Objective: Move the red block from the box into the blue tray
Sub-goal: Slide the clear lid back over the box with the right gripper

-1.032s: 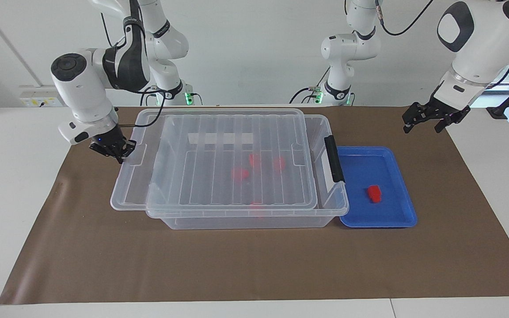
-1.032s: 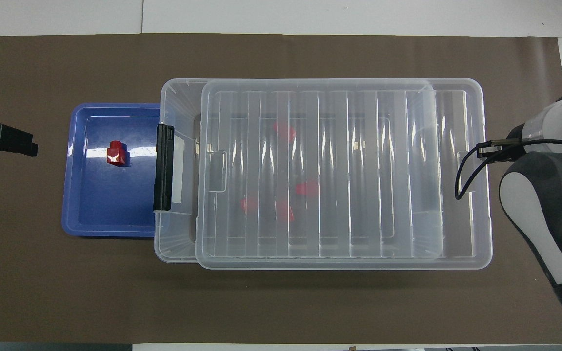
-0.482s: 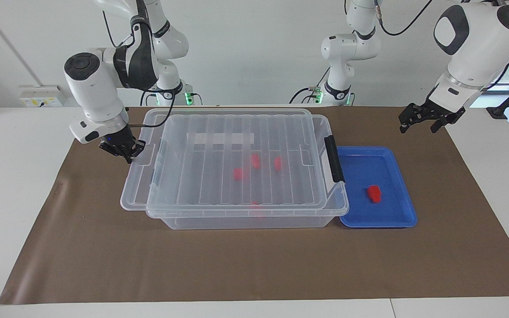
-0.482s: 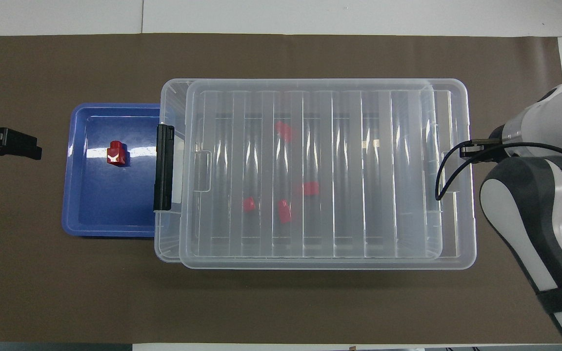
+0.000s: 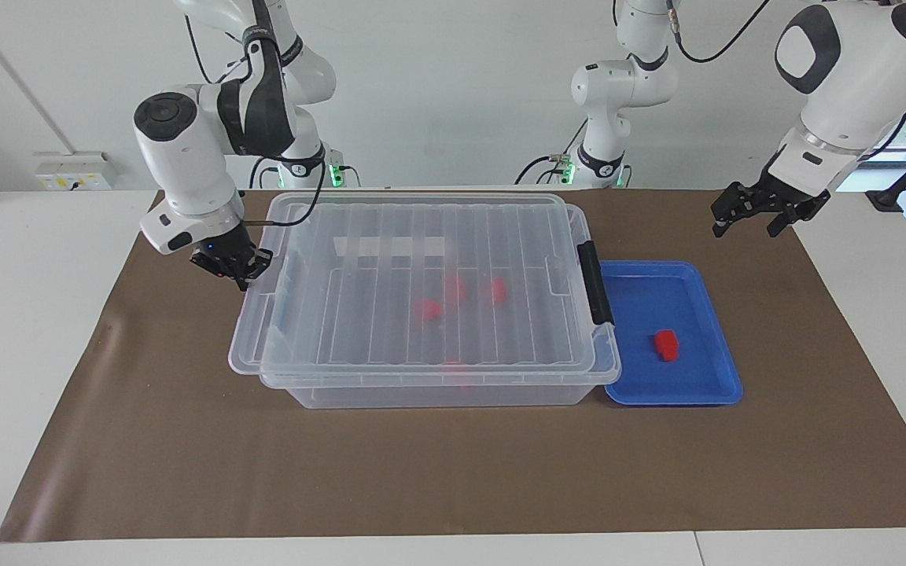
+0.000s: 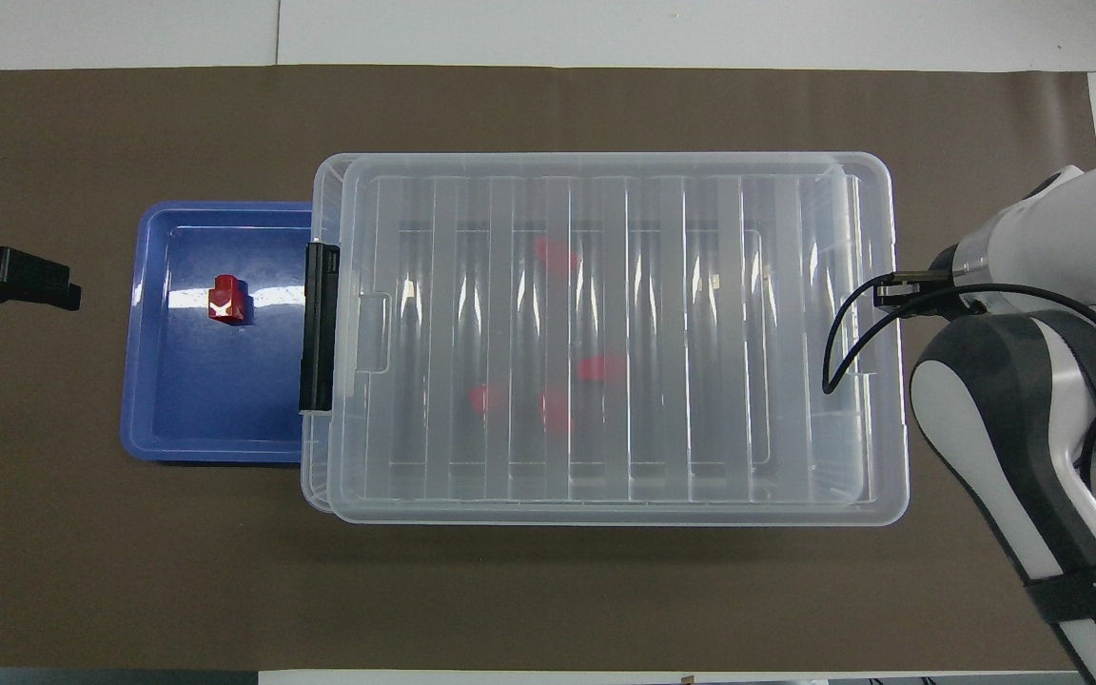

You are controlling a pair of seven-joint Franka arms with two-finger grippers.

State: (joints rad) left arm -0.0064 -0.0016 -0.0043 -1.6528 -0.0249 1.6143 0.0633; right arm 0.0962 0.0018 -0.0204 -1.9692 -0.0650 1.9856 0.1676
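Observation:
One red block (image 5: pixel 665 344) (image 6: pixel 227 300) lies in the blue tray (image 5: pixel 705 393) (image 6: pixel 148 419), which stands against the box's end with the black latch (image 5: pixel 596 283). Several more red blocks (image 5: pixel 427 309) (image 6: pixel 557 257) show blurred through the ribbed clear lid (image 5: pixel 421 236) (image 6: pixel 605 171) lying on the clear box (image 5: pixel 437 395). My right gripper (image 5: pixel 239 275) is shut on the lid's rim at the right arm's end. The lid overhangs the box a little there. My left gripper (image 5: pixel 760 214) (image 6: pixel 6 281) hangs open and holds nothing, over the mat beside the tray.
A brown mat (image 5: pixel 453 472) covers the table's middle, with white table showing at both ends. A white label strip (image 5: pixel 394 248) shows through the lid. The right arm's cable (image 6: pixel 843 333) loops over the lid's end.
The right gripper has slid the lid along the box toward the left arm's end, so it now covers nearly the whole box. The left gripper has barely shifted.

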